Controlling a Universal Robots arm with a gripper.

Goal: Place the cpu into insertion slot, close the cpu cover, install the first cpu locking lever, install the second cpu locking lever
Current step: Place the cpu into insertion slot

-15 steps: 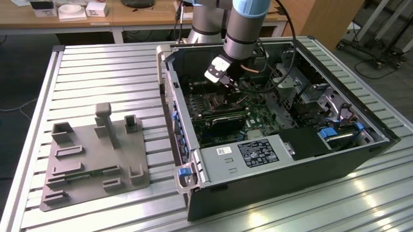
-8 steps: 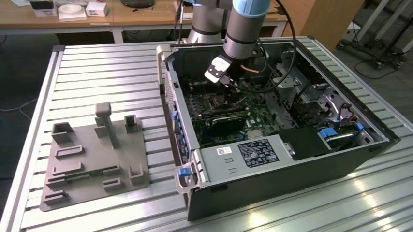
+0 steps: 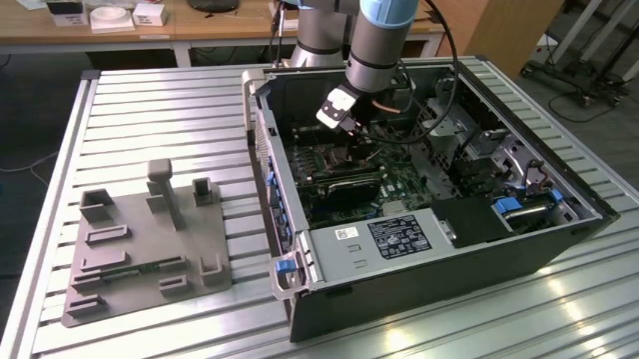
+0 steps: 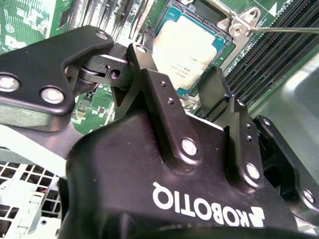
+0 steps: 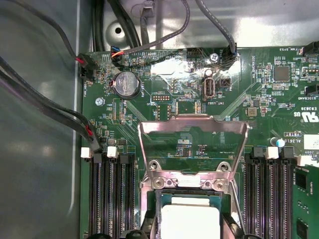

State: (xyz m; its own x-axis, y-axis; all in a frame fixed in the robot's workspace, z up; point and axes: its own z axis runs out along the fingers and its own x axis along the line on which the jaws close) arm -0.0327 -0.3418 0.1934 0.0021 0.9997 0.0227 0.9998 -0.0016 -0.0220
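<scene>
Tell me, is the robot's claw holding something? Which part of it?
It cannot be told. The gripper sits right over the cpu, but whether it grips its edges does not show.

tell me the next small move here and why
Probably lift the end effector straight up and clear. The small square silver-topped cpu already lies in the dark square silver-rimmed insertion slot, while the thin silver metal cpu cover frame stands raised open, and the end effector seems to hang in its closing path.
</scene>
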